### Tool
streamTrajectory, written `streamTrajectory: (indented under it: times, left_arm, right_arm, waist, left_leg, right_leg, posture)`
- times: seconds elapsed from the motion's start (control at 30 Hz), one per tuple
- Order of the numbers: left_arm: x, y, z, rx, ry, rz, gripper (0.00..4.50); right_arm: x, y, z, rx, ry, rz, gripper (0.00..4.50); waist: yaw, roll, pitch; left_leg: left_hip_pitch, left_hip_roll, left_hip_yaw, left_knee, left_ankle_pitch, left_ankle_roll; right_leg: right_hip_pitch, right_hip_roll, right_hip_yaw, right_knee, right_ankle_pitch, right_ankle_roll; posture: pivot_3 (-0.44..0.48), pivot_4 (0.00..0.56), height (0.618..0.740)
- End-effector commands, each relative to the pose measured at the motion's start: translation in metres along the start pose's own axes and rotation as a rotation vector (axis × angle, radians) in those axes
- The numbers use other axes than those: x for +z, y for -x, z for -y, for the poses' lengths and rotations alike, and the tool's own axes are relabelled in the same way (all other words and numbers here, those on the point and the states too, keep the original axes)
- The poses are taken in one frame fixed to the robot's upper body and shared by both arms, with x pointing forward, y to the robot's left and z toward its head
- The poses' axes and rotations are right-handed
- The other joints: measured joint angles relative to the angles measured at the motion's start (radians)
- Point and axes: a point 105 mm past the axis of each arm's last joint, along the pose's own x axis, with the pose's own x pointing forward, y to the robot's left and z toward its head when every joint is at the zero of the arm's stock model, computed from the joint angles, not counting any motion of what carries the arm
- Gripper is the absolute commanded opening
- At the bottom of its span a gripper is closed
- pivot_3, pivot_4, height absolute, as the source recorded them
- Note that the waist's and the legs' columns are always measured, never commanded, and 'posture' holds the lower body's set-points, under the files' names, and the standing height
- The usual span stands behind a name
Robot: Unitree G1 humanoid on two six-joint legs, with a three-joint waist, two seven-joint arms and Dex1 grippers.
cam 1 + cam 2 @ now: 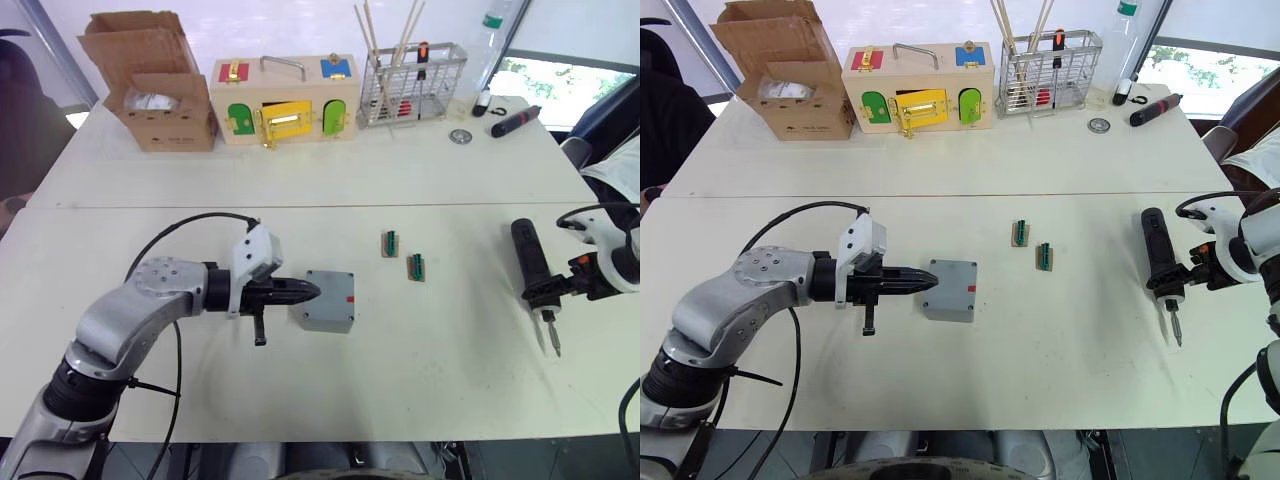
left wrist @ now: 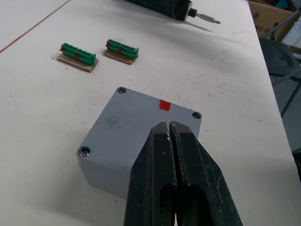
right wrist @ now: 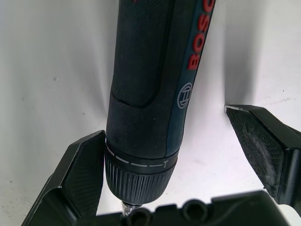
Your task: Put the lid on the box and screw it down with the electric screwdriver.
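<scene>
The grey box (image 1: 325,312) sits on the white table, left of centre, with the lid (image 2: 127,127) lying flat on top of it. The lid has corner holes and a small red mark at one edge. My left gripper (image 1: 312,291) is shut and empty, its tips over the lid's left edge. The electric screwdriver (image 1: 530,262) lies on the table at the right, bit pointing toward me. My right gripper (image 3: 162,123) is open around its collar. One finger (image 3: 84,165) touches the collar and the other stands apart.
Two green terminal blocks (image 1: 390,243) (image 1: 416,266) lie between box and screwdriver. Along the far edge stand a cardboard box (image 1: 150,85), a wooden box with coloured doors (image 1: 283,100), a wire basket (image 1: 412,85) and a black-and-red pen-like tool (image 1: 515,121).
</scene>
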Motion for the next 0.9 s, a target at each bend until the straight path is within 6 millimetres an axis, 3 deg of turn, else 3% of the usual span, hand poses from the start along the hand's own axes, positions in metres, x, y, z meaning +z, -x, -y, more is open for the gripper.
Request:
streamTrajectory:
  times: [0.03, 0.23, 0.33, 0.4, 0.5, 0.57, 0.63, 0.67, 0.77, 0.9]
  left_arm:
    - [0.007, 0.002, 0.001, 0.005, -0.033, 0.013, 0.00]
    - [0.006, 0.002, 0.000, -0.004, -0.043, 0.007, 0.00]
    - [0.008, 0.004, -0.002, -0.020, -0.058, -0.003, 0.00]
    - [0.011, 0.005, -0.007, -0.038, -0.078, -0.017, 0.00]
    - [0.010, 0.007, -0.012, -0.069, -0.099, -0.046, 0.00]
    - [0.011, 0.007, -0.014, -0.101, -0.111, -0.062, 0.00]
    - [0.010, 0.009, -0.018, -0.134, -0.133, -0.090, 0.00]
    - [0.012, 0.008, -0.021, -0.150, -0.138, -0.097, 0.00]
    - [0.012, 0.005, -0.023, -0.192, -0.142, -0.110, 0.00]
    - [0.005, -0.001, -0.031, -0.156, -0.153, -0.139, 0.00]
  right_arm:
    - [-0.019, -0.014, 0.000, 0.000, -0.011, -0.083, 3.73]
    - [-0.030, -0.018, -0.005, -0.001, -0.018, -0.096, 1.98]
    - [-0.027, -0.018, -0.008, -0.010, -0.037, -0.052, 1.96]
    - [-0.011, -0.009, -0.005, -0.046, -0.049, 0.054, 1.96]
    - [0.015, 0.017, -0.002, -0.085, -0.044, 0.242, 1.96]
    - [0.035, 0.049, -0.004, -0.095, -0.041, 0.414, 1.96]
    - [0.053, 0.087, -0.025, -0.009, -0.041, 0.641, 1.96]
    - [0.064, 0.108, -0.045, 0.037, 0.065, 0.806, 1.96]
    - [0.072, 0.141, -0.100, 0.137, 0.237, 1.170, 1.96]
    - [0.078, 0.133, -0.166, 0.335, 0.218, 1.427, 1.96]
  waist:
    - [0.003, -0.001, 0.000]
    - [0.015, -0.001, -0.001]
    - [0.021, -0.002, -0.001]
    - [0.020, -0.003, -0.002]
    - [0.010, -0.004, -0.002]
    - [-0.003, 0.002, 0.001]
    - [-0.007, 0.010, 0.004]
    - [-0.008, 0.011, 0.003]
    - [-0.013, 0.011, 0.003]
    - [-0.014, 0.010, 0.002]
  left_leg:
    - [0.000, 0.000, 0.000, 0.000, 0.000, 0.000]
    - [0.000, 0.000, -0.001, 0.000, 0.000, 0.000]
    - [0.000, 0.000, -0.002, 0.000, 0.000, 0.000]
    - [0.000, 0.000, -0.002, 0.000, 0.000, 0.000]
    - [0.000, 0.000, -0.001, 0.000, 0.000, -0.001]
    - [0.001, 0.000, 0.002, 0.000, 0.000, -0.001]
    - [-0.002, -0.001, 0.003, 0.000, 0.000, 0.000]
    - [-0.003, -0.001, 0.004, -0.001, 0.000, 0.000]
    - [-0.005, 0.003, 0.003, -0.002, 0.000, 0.000]
    - [-0.002, 0.005, 0.001, -0.002, 0.000, 0.000]
  right_leg:
    - [0.000, 0.000, 0.000, 0.000, 0.000, 0.000]
    - [0.000, 0.000, -0.001, 0.000, 0.000, 0.000]
    - [0.000, 0.000, -0.002, 0.000, 0.000, 0.000]
    - [0.000, 0.000, -0.002, 0.000, 0.000, 0.000]
    - [0.000, 0.001, -0.001, 0.000, 0.000, -0.001]
    - [0.000, 0.001, 0.001, 0.000, 0.000, -0.001]
    - [-0.003, 0.000, 0.002, 0.002, 0.000, 0.000]
    - [-0.006, 0.001, 0.002, 0.004, 0.000, 0.000]
    - [-0.011, 0.006, 0.002, 0.009, 0.000, 0.000]
    - [-0.011, 0.008, 0.002, 0.011, 0.000, -0.001]
  posture:
    - [0.000, 0.150, 0.740]
    - [0.000, 0.150, 0.740]
    - [0.000, 0.150, 0.740]
    - [0.000, 0.150, 0.740]
    - [0.000, 0.150, 0.740]
    - [0.000, 0.150, 0.740]
    - [0.000, 0.150, 0.740]
    - [0.000, 0.150, 0.740]
    - [0.000, 0.150, 0.740]
    - [0.000, 0.150, 0.740]
